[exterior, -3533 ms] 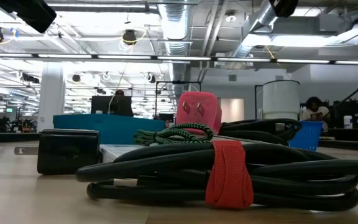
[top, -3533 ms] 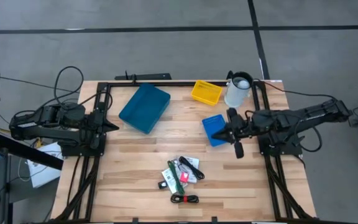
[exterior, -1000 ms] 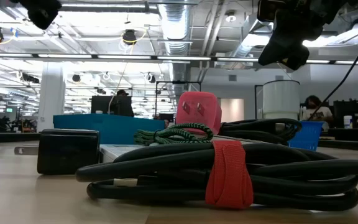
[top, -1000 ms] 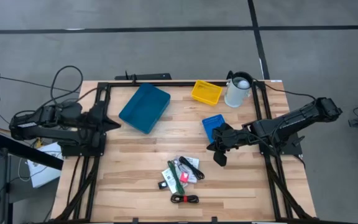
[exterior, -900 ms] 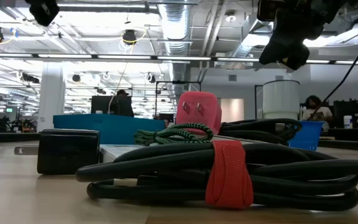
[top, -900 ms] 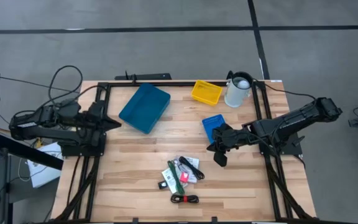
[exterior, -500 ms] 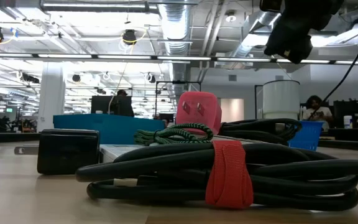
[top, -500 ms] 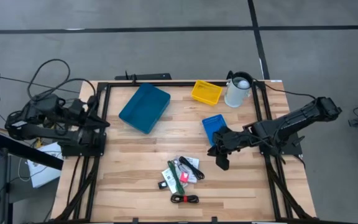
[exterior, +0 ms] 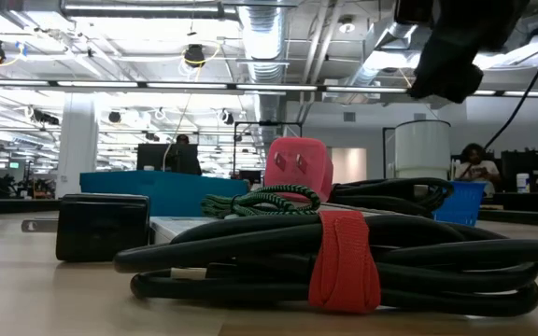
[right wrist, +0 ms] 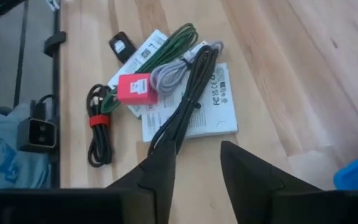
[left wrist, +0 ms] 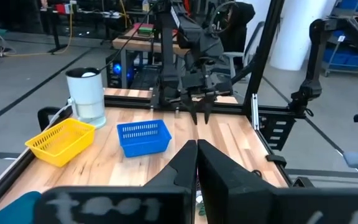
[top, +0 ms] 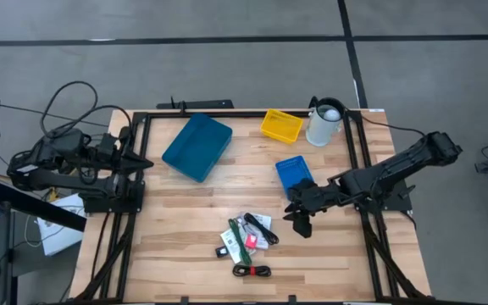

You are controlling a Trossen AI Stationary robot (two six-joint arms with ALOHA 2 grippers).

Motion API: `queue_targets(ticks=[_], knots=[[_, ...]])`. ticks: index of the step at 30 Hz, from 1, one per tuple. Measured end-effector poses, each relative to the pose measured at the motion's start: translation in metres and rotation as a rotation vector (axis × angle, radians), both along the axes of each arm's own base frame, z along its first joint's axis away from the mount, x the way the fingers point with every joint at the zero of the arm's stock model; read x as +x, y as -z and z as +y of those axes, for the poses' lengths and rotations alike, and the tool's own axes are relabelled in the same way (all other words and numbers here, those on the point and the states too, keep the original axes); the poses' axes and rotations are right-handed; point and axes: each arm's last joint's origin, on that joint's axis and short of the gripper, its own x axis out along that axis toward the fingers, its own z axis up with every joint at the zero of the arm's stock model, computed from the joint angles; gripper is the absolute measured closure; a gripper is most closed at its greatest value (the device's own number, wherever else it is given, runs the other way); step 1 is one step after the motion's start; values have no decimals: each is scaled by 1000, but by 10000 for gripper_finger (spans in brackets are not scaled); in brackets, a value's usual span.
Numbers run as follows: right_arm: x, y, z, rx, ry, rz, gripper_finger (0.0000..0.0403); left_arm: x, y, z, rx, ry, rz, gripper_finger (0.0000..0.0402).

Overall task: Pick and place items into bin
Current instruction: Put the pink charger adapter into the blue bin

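The items lie in a small pile (top: 248, 237) near the table's near edge. The right wrist view shows white printed cards (right wrist: 191, 115), a green cord (right wrist: 174, 38), a red-pink piece (right wrist: 134, 89), a long black cable (right wrist: 191, 87) and a coiled black cord with a red strap (right wrist: 99, 127). In the low view the strapped cord (exterior: 344, 271) is in front and the pink piece (exterior: 297, 163) stands behind it. My right gripper (top: 302, 222) (right wrist: 197, 158) hovers open above the table, just right of the pile. My left gripper (top: 146, 161) (left wrist: 196, 149) waits shut at the left edge.
A large teal bin (top: 197, 146) sits at the far left of the table. A small blue basket (top: 295, 175), a yellow basket (top: 281, 125) and a white jug (top: 324, 123) stand at the far right. Bare wood lies left of the pile.
My right gripper has moved a little toward the near edge, closer to the pile, and has opened part way above the table. My left arm has drawn back slightly toward the left edge. The items have not moved.
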Motion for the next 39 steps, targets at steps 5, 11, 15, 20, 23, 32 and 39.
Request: queue_targets(ticks=[5, 11, 15, 20, 23, 32, 39], knots=[[10, 18, 3, -7, 16, 61, 257, 0, 0, 0, 0, 1, 0, 401], [19, 25, 7, 48, 10, 58, 244, 0, 0, 0, -1, 1, 0, 401], [22, 28, 9, 95, 16, 64, 238, 0, 0, 0, -1, 1, 0, 401], [25, 28, 11, 145, 26, 59, 230, 0, 0, 0, 0, 1, 0, 401], [24, 28, 12, 147, 27, 64, 229, 0, 0, 0, 0, 1, 0, 401], [31, 8, 14, 130, 8, 53, 242, 0, 0, 0, 1, 2, 1, 401], [37, -2, 16, 92, 20, 125, 248, 0, 0, 0, 1, 2, 2, 401]])
